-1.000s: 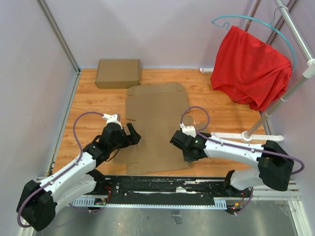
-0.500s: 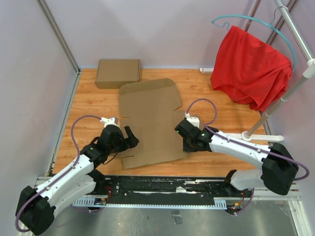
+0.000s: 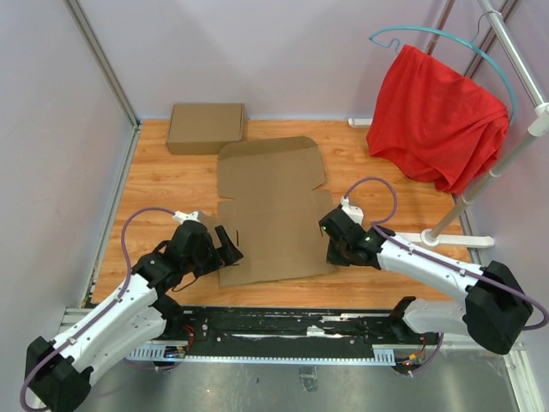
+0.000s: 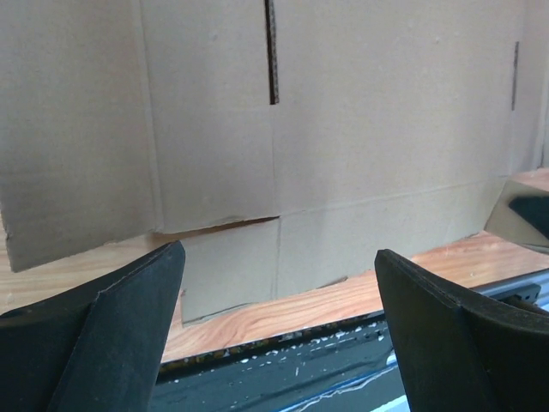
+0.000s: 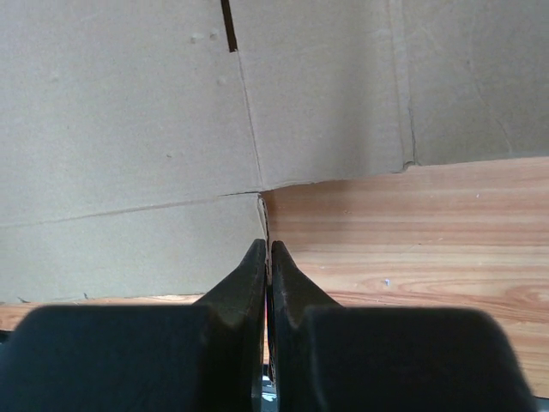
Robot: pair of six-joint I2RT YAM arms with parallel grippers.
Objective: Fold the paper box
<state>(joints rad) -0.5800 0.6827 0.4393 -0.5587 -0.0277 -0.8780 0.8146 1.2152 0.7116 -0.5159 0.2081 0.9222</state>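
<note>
The paper box [image 3: 273, 206] is a flat brown die-cut cardboard sheet lying on the wooden table, with creases and slits showing in both wrist views. My right gripper [image 3: 334, 252] is at the sheet's near right corner. In the right wrist view its fingers [image 5: 268, 245] are pressed together on the thin edge of the paper box [image 5: 129, 112]. My left gripper [image 3: 228, 247] stands wide open at the sheet's near left edge, above the table. Nothing lies between its fingers [image 4: 279, 257], and the paper box [image 4: 343, 129] spreads out just ahead of them.
A formed flat cardboard box [image 3: 206, 127] sits at the back left. A red cloth [image 3: 437, 116] hangs from a teal hanger on a white rack [image 3: 515, 142] at the right, with its base bar [image 3: 429, 236] on the table. A black rail [image 3: 300, 322] runs along the near edge.
The sheet has slid away from the near edge, swinging left and then back right, with my right gripper holding its corner. My left gripper has drawn back slightly toward the near edge.
</note>
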